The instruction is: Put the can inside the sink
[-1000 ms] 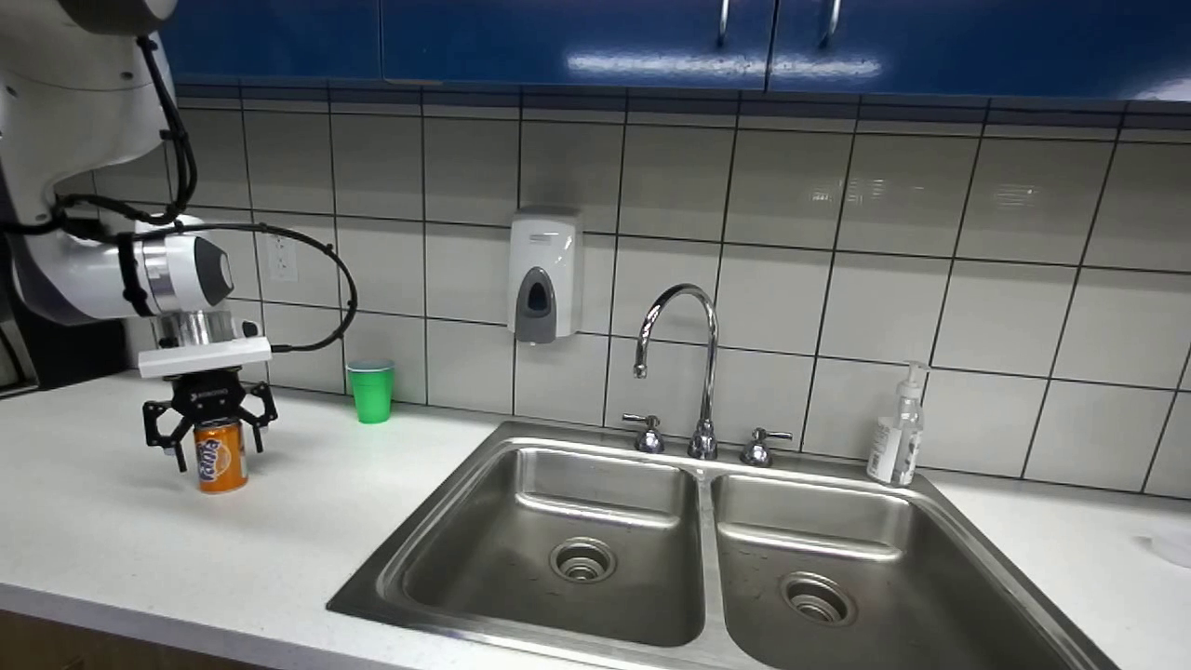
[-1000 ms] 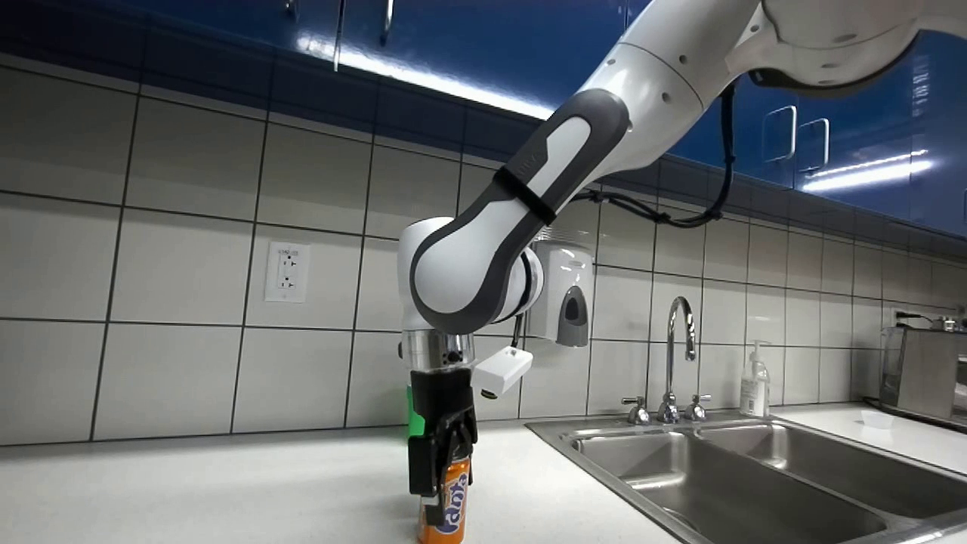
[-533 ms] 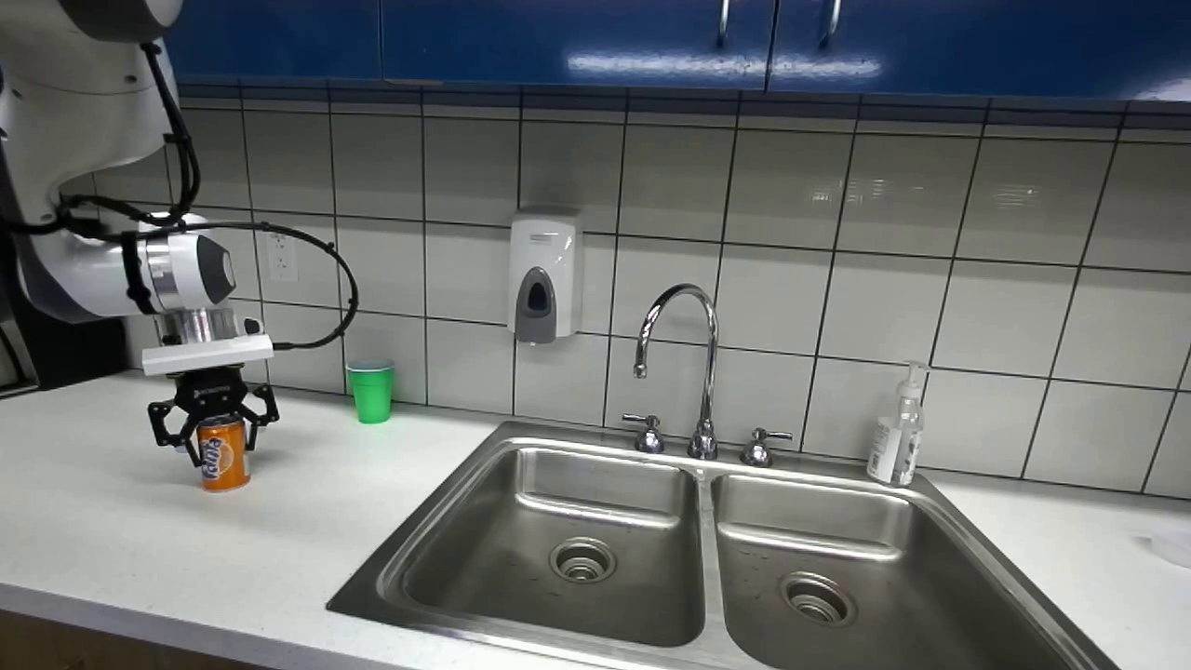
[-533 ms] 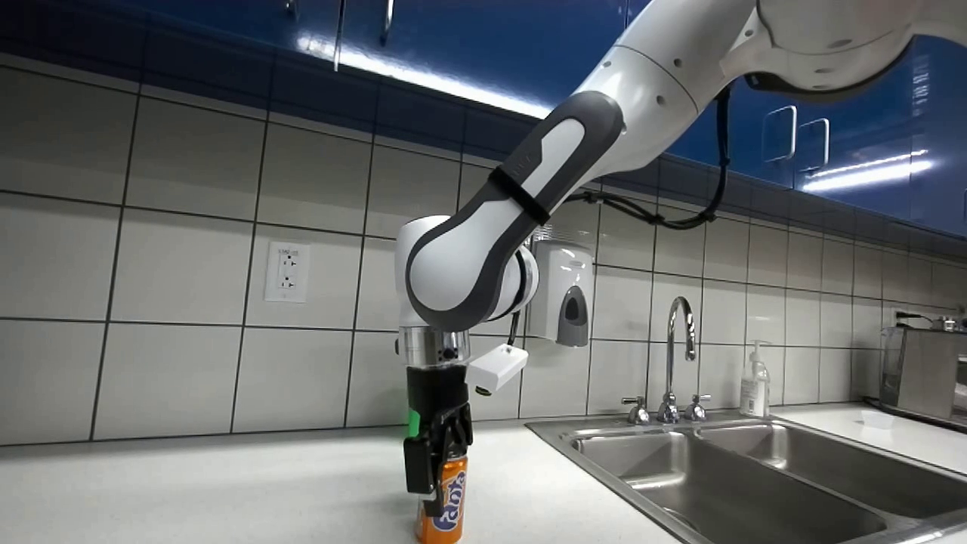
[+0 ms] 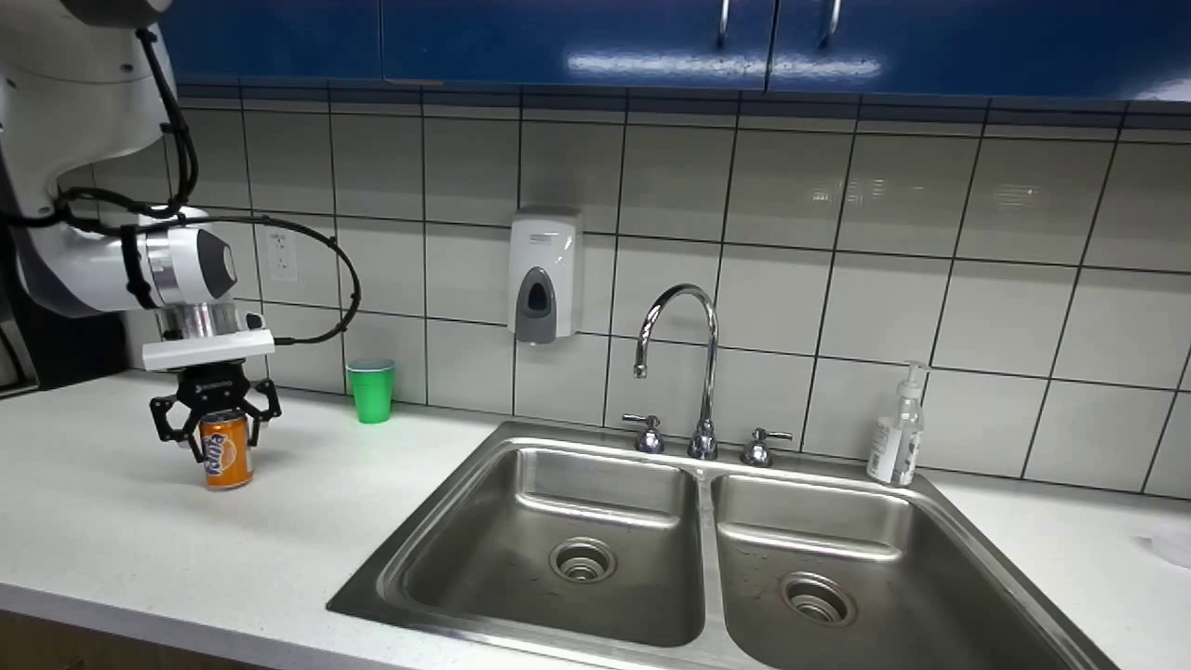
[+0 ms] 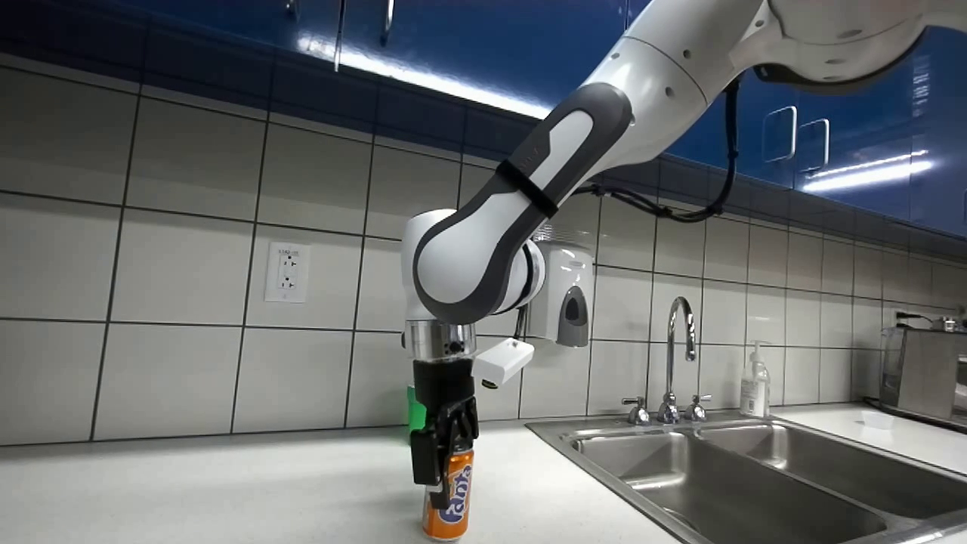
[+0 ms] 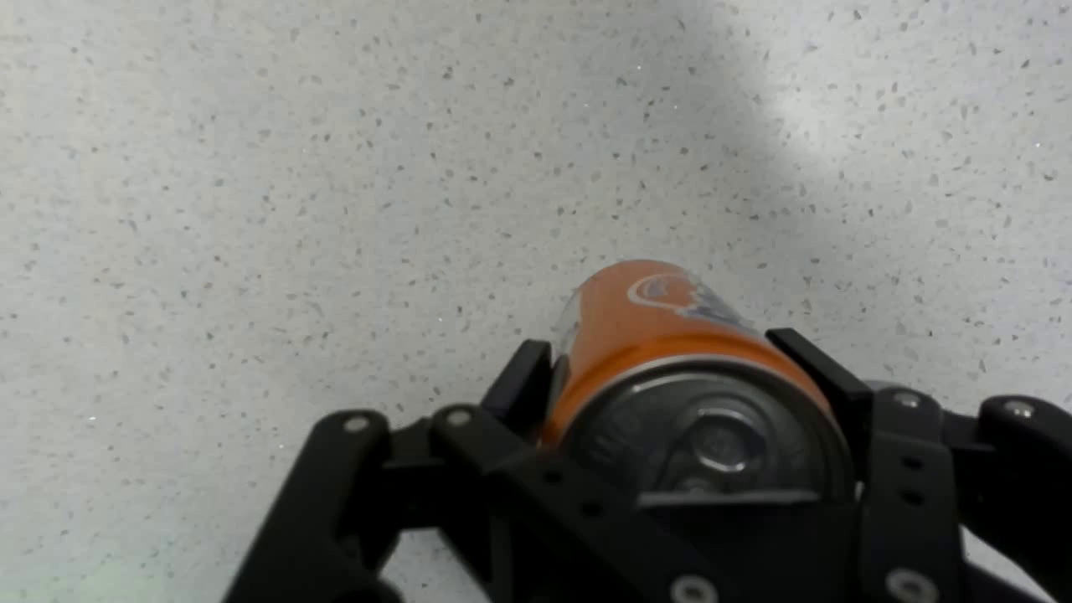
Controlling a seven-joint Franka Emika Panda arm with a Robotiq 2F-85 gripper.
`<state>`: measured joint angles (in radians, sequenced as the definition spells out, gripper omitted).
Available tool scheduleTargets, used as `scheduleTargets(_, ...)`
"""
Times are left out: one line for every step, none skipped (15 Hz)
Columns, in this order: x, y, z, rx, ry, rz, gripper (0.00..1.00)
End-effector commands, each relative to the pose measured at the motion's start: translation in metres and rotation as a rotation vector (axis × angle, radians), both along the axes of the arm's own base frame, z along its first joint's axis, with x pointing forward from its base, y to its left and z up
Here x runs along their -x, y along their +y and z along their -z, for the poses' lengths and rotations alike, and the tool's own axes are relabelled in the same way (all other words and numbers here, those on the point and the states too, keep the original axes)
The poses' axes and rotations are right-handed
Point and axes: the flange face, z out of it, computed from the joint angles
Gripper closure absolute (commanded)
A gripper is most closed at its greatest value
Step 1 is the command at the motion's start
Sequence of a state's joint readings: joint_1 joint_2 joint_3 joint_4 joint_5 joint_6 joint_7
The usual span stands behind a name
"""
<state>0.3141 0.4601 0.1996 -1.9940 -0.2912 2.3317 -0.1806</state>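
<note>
Fingers (image 7: 517, 387) have gone from wide to gripping can (image 5: 227, 451), left of frame in an exterior view; lift off bench (image 5: 112, 521) unclear; grasp looks done, so carry to sink (image 5: 709, 558), lower right, likely next

A: In an exterior view we have the gripper (image 6: 451, 485) pointing down, clamped on the can (image 6: 458, 495). Upright?
B: Roughly. Near finger (image 6: 440, 496) lies along its side, far one mostly hidden. We can't tell if the base touches the counter (image 6: 227, 491).
A: Sink (image 6: 725, 476)?
B: To picture right, apart from the can. Tap (image 6: 670, 370) stands at its back edge.
A: Green cup (image 6: 416, 412)?
B: Behind the gripper, partly hidden.
</note>
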Motion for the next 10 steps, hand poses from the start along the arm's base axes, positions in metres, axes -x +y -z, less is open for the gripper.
scheduleTargets(0.01,-0.026,-0.034,-0.011,-0.042,0.043,0.56)
scheduleTargets(0.01,-0.035,-0.04,-0.012,-0.051,0.056,0.56)
scheduleTargets(0.01,-0.044,-0.044,-0.014,-0.054,0.069,0.56)
scheduleTargets(0.009,-0.056,-0.049,-0.015,-0.061,0.089,0.56)
scheduleTargets(0.009,-0.068,-0.052,-0.016,-0.068,0.111,0.56)
scheduleTargets(0.01,-0.081,-0.055,-0.02,-0.067,0.131,0.56)
scheduleTargets(0.009,-0.095,-0.057,-0.021,-0.071,0.158,0.56)
scheduleTargets(0.009,-0.106,-0.059,-0.02,-0.069,0.184,0.56)
scheduleTargets(0.011,-0.121,-0.06,-0.021,-0.074,0.209,0.56)
scheduleTargets(0.01,-0.131,-0.061,-0.019,-0.073,0.233,0.56)
